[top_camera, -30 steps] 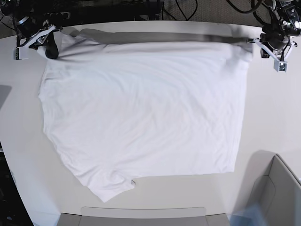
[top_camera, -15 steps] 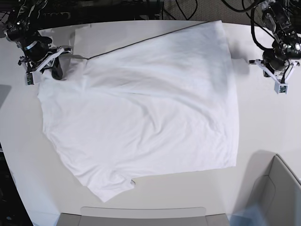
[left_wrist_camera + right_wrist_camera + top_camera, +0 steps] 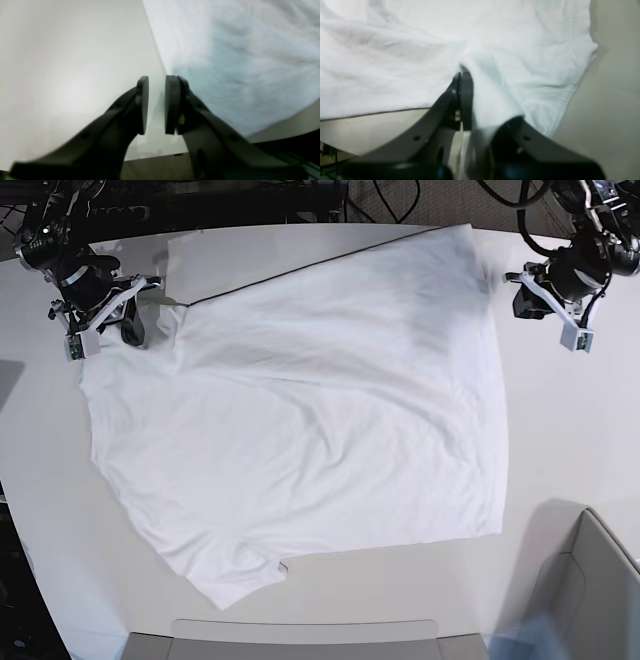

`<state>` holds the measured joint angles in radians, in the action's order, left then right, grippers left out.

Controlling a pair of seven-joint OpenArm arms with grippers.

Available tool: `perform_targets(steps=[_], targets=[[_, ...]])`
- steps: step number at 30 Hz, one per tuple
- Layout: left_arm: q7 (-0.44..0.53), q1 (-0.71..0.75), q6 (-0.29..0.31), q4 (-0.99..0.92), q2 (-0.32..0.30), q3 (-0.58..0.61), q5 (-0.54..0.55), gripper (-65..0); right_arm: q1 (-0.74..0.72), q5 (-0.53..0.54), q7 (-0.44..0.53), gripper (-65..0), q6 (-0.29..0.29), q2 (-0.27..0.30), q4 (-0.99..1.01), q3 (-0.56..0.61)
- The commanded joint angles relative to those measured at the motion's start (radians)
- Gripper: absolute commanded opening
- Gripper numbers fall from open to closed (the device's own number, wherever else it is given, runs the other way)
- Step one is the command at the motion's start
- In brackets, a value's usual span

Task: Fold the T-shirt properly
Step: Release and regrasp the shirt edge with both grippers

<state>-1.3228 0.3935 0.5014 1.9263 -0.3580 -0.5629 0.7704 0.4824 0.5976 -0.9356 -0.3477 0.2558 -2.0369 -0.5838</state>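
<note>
Two fingers: right fingers [image 3: 463,100] pinch T-shirt [image 3: 300,430] edge; left fingers [image 3: 156,105] parted, empty.

One T-shirt [image 3: 300,430], two hands, one table [image 3: 580,440].

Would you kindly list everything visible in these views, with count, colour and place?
T-shirt: one, white, spread over the middle of the table, far edge running slantwise, one far corner pinched by the right gripper.
Table: one, white, under the T-shirt.
Bin: one, grey, at the near corner, cut off by the frame edge.
Tray: one, grey, along the near edge, only partly in view.
Cables: several, dark, beyond the far edge of the table.
Left gripper: one, black, jaws apart with nothing between them, over bare table just beside the T-shirt's edge.
Right gripper: one, black, shut on a fold of the T-shirt at its far corner.
</note>
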Motion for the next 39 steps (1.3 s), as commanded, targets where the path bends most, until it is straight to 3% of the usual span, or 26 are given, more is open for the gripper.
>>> perform_targets(steps=[1, 8, 11, 17, 39], targets=[[0.022, -0.006, -0.011, 0.009, -0.013, -0.004, 0.013, -52.0, -0.003, 0.011, 0.023, -65.0, -0.004, 0.01, -0.014, 0.006], [0.033, -0.001, -0.223, 0.0, -0.029, 0.154, 0.001, -51.7, -0.003, 0.011, 0.023, -65.0, -0.004, 0.013, -0.012, 0.014], [0.024, -0.001, -0.284, -0.029, -0.028, 0.168, 0.004, -51.7, -0.003, 0.011, 0.023, -65.0, -0.004, 0.013, -0.012, 0.014], [0.025, -0.001, -0.22, -0.066, -0.028, 0.166, 0.004, -51.7, 0.0, 0.011, 0.023, -65.0, -0.006, 0.015, -0.012, 0.012], [0.073, 0.048, -0.215, -0.11, -0.028, 0.172, 0.004, -49.2, 0.005, 0.011, 0.023, -65.0, -0.007, 0.035, -0.012, 0.012]])
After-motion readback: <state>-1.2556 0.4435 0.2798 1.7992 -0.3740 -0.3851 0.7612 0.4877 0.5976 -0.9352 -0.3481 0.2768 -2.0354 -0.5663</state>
